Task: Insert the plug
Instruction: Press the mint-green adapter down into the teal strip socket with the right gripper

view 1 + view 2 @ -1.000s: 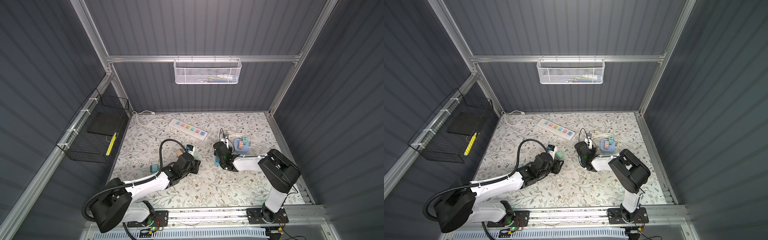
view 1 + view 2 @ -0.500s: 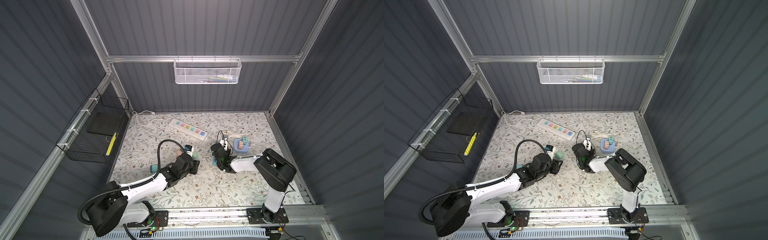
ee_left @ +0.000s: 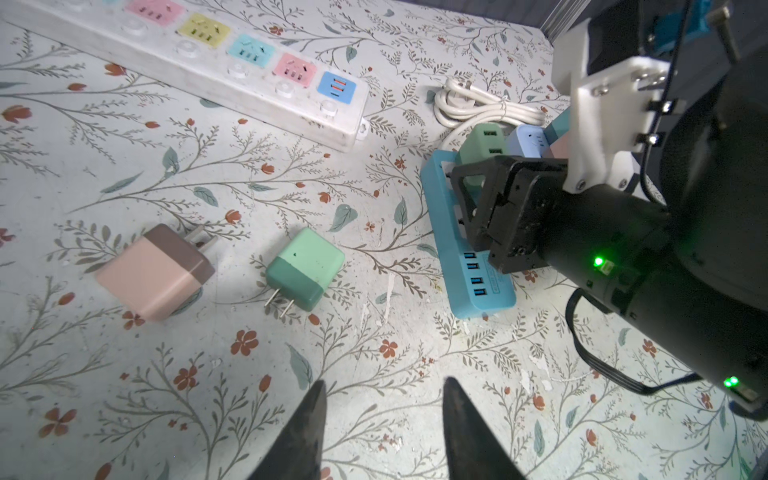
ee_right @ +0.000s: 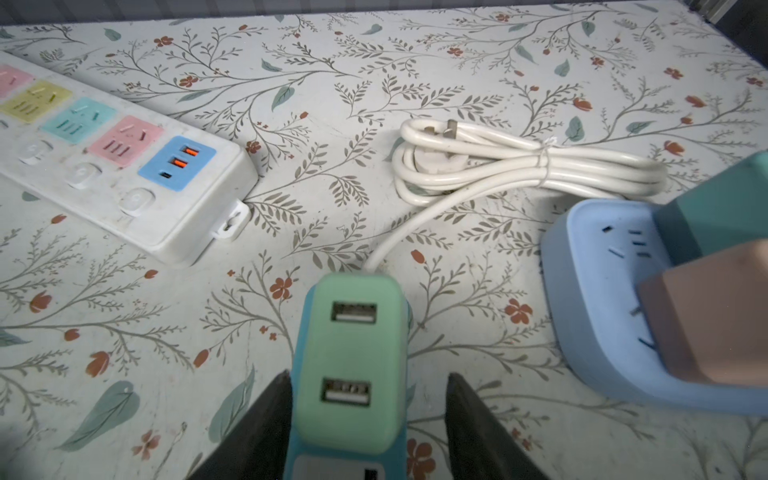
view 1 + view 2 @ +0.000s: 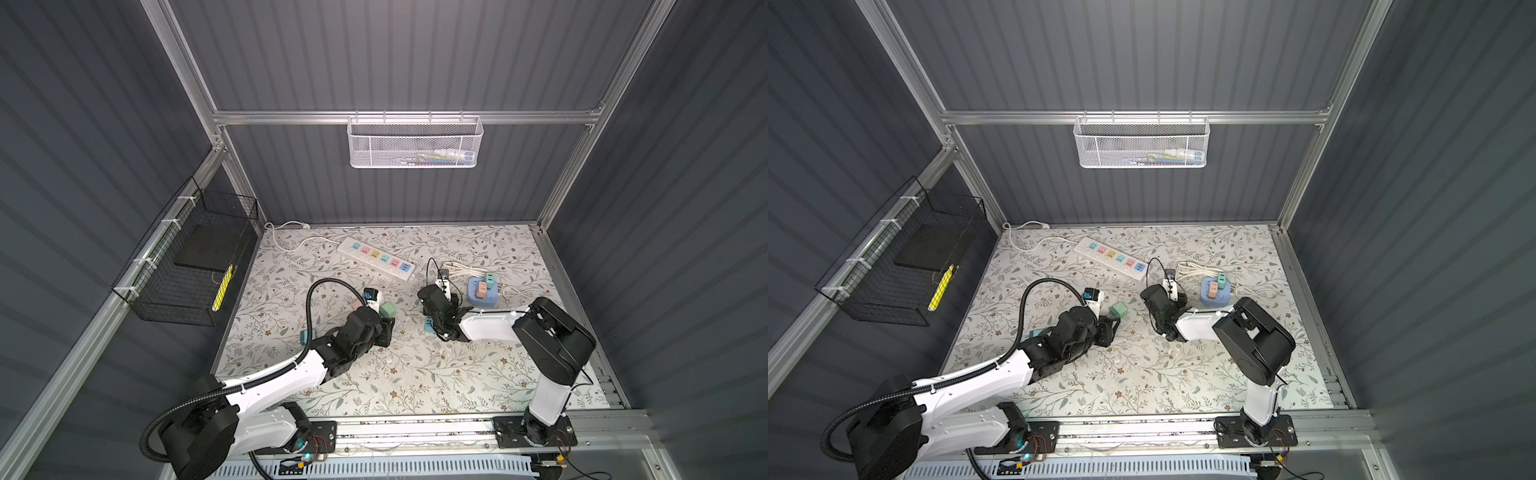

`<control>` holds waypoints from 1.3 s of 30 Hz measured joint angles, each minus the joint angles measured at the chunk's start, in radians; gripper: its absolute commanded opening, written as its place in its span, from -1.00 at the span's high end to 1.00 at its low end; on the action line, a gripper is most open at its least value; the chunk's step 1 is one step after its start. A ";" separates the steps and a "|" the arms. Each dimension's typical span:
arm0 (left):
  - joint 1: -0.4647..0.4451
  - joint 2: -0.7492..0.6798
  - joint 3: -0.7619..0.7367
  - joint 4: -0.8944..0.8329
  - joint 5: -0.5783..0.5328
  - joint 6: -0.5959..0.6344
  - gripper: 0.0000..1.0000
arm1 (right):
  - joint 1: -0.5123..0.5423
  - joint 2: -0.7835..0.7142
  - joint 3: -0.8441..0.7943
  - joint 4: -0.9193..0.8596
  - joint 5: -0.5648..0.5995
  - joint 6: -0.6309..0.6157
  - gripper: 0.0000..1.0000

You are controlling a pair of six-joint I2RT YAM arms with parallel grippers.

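On the back rail (image 5: 291,117) you see a white mesh basket (image 5: 374,149) with small items (image 5: 444,157), perhaps tubes. On the left wall (image 5: 83,166) hangs a black wire basket (image 5: 166,307) holding a dark flat slab (image 5: 203,249) and a yellow strip (image 5: 222,286). A floral cloth (image 5: 415,374) is spread below

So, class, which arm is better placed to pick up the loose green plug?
Left. The left gripper, open, faces the loose green plug just ahead; the right gripper straddles a green charger standing on the blue strip, farther away.

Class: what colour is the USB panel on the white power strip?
The white plastic power strip's USB panel is blue; clearest in the right wrist view.
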 measured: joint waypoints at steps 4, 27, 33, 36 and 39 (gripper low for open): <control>0.001 -0.019 0.000 -0.010 -0.013 0.001 0.08 | -0.008 -0.093 0.010 -0.026 -0.045 -0.030 -0.37; 0.001 0.032 0.034 -0.023 -0.015 0.019 0.08 | -0.214 -0.082 0.248 -0.384 -0.435 -0.079 -0.11; 0.001 0.037 0.045 -0.029 -0.012 0.020 0.08 | -0.214 -0.053 0.344 -0.517 -0.462 -0.062 -0.15; 0.003 0.045 0.047 -0.030 -0.011 0.023 0.08 | -0.214 -0.044 0.392 -0.583 -0.464 -0.054 -0.14; 0.005 0.046 0.047 -0.029 -0.011 0.023 0.08 | -0.213 -0.026 0.431 -0.638 -0.463 -0.040 -0.12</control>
